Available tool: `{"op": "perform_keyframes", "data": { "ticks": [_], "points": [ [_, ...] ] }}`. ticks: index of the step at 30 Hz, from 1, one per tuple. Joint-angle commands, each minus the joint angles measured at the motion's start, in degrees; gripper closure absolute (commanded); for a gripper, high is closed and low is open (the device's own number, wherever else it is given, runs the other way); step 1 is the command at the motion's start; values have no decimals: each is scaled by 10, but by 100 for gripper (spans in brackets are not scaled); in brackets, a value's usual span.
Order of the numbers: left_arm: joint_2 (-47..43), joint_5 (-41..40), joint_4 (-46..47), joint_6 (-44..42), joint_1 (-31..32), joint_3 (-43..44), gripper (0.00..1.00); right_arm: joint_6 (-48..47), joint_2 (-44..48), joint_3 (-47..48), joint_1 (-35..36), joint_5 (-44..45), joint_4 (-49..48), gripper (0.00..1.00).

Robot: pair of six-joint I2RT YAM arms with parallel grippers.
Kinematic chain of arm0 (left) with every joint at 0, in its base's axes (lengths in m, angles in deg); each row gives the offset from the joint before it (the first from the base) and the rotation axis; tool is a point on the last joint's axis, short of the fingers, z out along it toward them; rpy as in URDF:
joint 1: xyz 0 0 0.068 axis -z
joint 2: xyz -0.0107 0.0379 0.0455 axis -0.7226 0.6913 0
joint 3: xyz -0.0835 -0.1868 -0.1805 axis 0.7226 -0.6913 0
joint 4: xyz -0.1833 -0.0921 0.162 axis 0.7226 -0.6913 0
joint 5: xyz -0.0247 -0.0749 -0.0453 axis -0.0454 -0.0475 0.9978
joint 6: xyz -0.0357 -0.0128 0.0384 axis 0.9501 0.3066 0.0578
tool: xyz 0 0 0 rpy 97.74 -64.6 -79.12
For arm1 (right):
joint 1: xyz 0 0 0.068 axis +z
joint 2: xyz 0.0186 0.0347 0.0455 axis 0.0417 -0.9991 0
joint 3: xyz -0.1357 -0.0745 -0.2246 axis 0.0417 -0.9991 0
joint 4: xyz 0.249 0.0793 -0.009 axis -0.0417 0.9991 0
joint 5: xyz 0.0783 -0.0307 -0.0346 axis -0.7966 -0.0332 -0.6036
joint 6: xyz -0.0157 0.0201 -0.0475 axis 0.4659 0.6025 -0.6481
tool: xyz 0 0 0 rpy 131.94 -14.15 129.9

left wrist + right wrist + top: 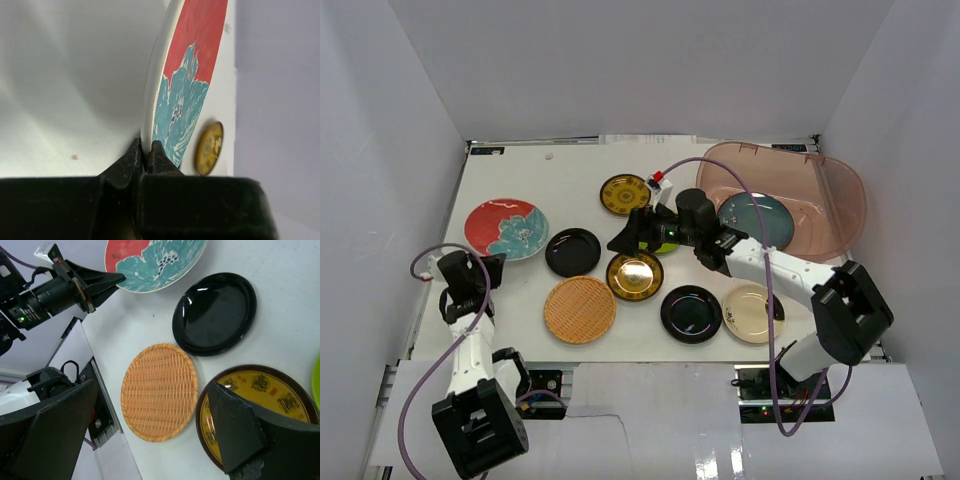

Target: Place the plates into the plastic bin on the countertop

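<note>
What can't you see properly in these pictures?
Right wrist view: the lime green plate is cut off by the picture edge.
Right wrist view: the right gripper covers part of the gold plate.
Left wrist view: the red plate runs off the top edge.

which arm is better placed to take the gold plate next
Right: the open right gripper hangs by the round gold plate; the left gripper is shut on the red, teal-flowered round plate.

Teal plate (757,220) flat inside pinkish bin (842,200)
</note>
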Motion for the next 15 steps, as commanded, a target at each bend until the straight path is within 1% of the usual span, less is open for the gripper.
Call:
{"op": "perform_keyframes", "data": {
  "ticks": [1, 3, 4, 6, 7, 8, 10, 11, 13, 14, 15],
  "points": [
    [-25, 92, 129, -15, 32, 85, 100, 14, -45, 65, 7, -36, -26, 4],
    [-25, 96, 126, -40, 48, 116, 100, 17, -63, 87, 8, -37, -26, 6],
    [-22, 102, 129, -50, 67, 125, 100, 18, -78, 108, 7, -33, -17, 6],
    [-14, 125, 146, -73, 84, 142, 100, 15, -94, 133, 7, -22, -7, 8],
    [-6, 145, 153, -77, 98, 147, 100, 4, -107, 145, 7, -17, -2, 9],
    [2, 188, 160, -78, 103, 152, 100, -2, -114, 173, 5, -11, 22, 10],
    [19, 226, 164, -75, 115, 161, 100, -12, -121, 188, -8, 4, 36, 10],
    [23, 260, 171, -72, 119, 161, 100, -10, -119, 187, -23, 10, 35, 10],
    [31, 290, 180, -58, 134, 155, 100, -4, -118, 183, -40, 2, 34, 10],
    [35, 304, 201, -51, 140, 150, 100, 1, -118, 180, -48, -4, 35, 10],
    [39, 332, 213, -42, 154, 145, 100, 5, -117, 172, -67, -12, 35, 10]
  ]
}}
